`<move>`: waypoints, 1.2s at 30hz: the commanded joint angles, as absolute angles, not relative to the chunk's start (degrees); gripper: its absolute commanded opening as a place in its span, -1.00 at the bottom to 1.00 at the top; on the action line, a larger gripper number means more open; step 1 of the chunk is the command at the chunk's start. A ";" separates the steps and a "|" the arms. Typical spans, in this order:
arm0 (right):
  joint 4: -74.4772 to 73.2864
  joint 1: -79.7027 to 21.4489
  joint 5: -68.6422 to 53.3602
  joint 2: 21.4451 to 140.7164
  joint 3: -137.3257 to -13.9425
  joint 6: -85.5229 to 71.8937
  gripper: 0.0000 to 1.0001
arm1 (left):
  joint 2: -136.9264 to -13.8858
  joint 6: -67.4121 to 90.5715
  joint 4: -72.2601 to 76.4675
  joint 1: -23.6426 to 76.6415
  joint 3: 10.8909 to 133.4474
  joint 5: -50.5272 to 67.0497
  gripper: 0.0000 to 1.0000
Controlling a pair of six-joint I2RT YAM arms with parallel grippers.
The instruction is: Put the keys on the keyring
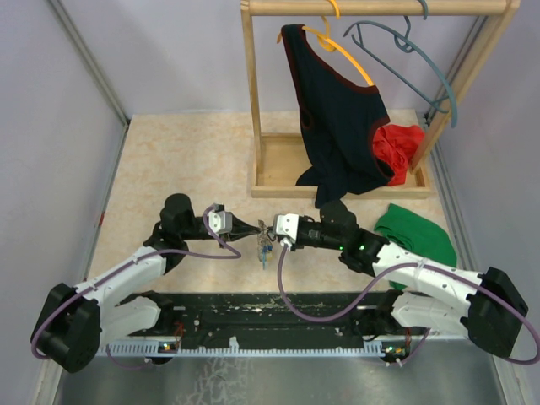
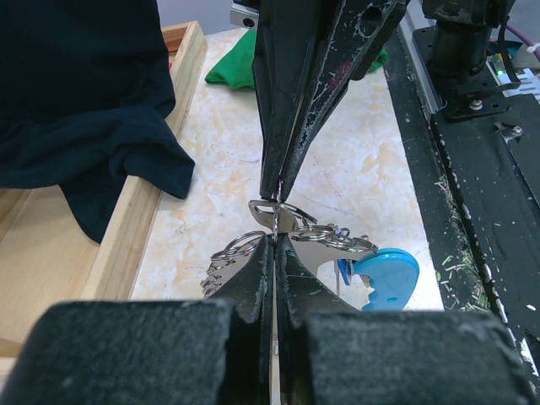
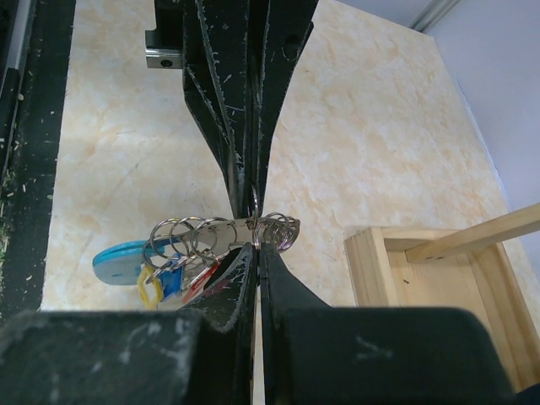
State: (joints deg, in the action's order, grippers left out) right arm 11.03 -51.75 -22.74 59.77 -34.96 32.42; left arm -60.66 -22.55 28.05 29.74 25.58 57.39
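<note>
— Where is the keyring (image 3: 221, 229)?
— Hanging just in front of the rack's wooden tray (image 1: 277, 167), keys (image 3: 173, 281) dangling. The left gripper (image 1: 253, 228) and right gripper (image 1: 272, 229) are both pinching it, jaws closed.
— And the tray?
— Holding a red cloth (image 1: 403, 145).

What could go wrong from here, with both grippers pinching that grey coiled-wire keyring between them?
1. The left gripper and right gripper pinch the grey coiled-wire keyring tip to tip, at nearly one spot. Any pull apart could let the thin wire slip and the whole bundle drop.
2. The small coloured-headed keys and the light-blue curved section dangle off to one side, so they may swing or snag on a finger.
</note>
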 commanded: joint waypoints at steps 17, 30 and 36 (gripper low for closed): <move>18.81 -53.00 -22.90 60.46 -37.63 28.03 -1.00 | -61.70 -21.70 31.33 29.67 27.42 59.90 -0.99; 19.46 -53.09 -23.90 60.12 -37.74 27.28 -1.00 | -61.79 -20.71 31.01 29.98 27.70 58.60 -0.99; 17.90 -53.09 -24.05 59.88 -38.60 27.87 -1.00 | -61.04 -20.76 27.19 30.39 28.79 56.62 -0.99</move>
State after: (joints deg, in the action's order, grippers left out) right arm 14.06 -52.18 -22.17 60.95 -34.98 27.90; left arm -61.56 -20.84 28.29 29.65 25.96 57.01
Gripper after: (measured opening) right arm 0.007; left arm 0.011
